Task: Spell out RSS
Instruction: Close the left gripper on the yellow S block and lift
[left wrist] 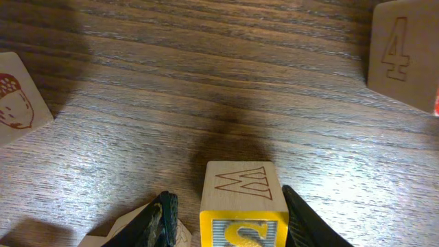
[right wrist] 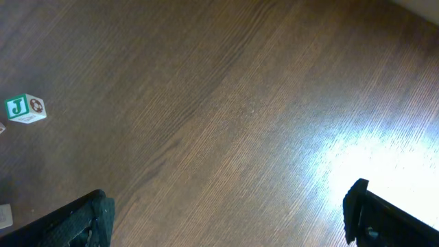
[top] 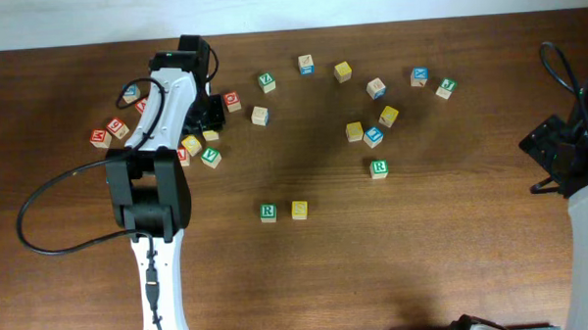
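Observation:
A green R cube (top: 267,213) and a yellow cube (top: 299,210) sit side by side at the table's middle front. Another green R cube (top: 378,168) lies to their right. My left gripper (top: 211,125) is down in the left cluster of cubes. In the left wrist view its fingers (left wrist: 226,221) straddle a yellow-bordered S cube (left wrist: 243,206); the right finger touches it and the left finger stands a little apart. My right gripper (right wrist: 230,213) is wide open and empty over bare wood at the far right (top: 554,161).
Several lettered cubes lie round the left gripper, including a 4 cube (left wrist: 401,55), an acorn cube (left wrist: 17,103) and one under the left finger (left wrist: 116,230). More cubes are scattered at the back middle (top: 373,136). A green J cube (right wrist: 26,108) lies beyond the right gripper.

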Controlling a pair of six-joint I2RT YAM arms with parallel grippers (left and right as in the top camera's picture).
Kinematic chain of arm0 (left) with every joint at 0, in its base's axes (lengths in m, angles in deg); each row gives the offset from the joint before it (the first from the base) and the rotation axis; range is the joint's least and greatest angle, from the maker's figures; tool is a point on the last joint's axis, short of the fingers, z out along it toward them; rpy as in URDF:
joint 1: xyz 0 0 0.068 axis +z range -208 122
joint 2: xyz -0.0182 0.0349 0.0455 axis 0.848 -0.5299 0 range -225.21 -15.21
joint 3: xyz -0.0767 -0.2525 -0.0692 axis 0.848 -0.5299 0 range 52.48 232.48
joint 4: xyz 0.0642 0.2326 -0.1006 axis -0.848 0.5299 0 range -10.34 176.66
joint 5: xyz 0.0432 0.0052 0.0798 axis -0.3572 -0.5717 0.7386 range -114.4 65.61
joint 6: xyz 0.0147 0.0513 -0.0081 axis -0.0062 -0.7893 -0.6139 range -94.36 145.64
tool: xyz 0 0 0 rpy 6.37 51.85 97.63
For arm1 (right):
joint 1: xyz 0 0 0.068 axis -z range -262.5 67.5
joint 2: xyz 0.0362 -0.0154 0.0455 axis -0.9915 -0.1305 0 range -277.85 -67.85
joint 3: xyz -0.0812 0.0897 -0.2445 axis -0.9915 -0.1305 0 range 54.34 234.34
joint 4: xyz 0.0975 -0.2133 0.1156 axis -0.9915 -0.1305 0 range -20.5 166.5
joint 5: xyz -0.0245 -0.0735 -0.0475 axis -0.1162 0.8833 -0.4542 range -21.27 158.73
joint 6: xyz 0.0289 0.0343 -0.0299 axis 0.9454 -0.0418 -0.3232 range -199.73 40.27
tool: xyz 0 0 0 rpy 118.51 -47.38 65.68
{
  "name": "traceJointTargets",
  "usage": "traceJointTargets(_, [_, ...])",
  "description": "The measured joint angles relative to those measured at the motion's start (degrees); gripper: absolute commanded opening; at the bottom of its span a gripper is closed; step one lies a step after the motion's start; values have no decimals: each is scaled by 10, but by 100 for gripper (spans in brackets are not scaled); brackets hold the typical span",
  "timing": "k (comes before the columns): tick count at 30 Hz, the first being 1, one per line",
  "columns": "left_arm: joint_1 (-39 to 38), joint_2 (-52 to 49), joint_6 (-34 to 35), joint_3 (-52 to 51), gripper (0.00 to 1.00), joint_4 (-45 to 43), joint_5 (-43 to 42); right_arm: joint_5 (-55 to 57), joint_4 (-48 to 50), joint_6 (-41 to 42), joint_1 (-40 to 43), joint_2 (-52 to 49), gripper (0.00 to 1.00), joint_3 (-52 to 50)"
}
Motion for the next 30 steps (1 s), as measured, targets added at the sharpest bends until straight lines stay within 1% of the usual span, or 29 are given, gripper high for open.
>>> traceJointTargets(5, [-1, 0, 0, 0, 30, 0, -2, 0, 0, 0, 0, 0, 98, 0])
traceJointTargets(9, [-1, 0, 0, 0, 27, 1, -2, 0, 0, 0, 0, 0, 98, 0])
traceJointTargets(14, [-1, 0, 0, 0, 27, 3, -2, 0, 0, 0, 0, 0, 98, 0])
traceJointTargets(17, [-1, 0, 0, 0, 22, 4, -6, 0, 0, 0, 0, 0, 98, 0])
traceJointTargets(22, [-1, 0, 0, 2, 24, 10, -26, 0, 0, 0, 0, 0, 98, 0])
traceJointTargets(26, [-1, 0, 0, 12, 23, 33, -35, 0, 0, 0, 0, 0, 98, 0])
traceJointTargets(30, [-1, -1, 0, 67, 24, 82, -42, 0, 0, 0, 0, 0, 98, 0])
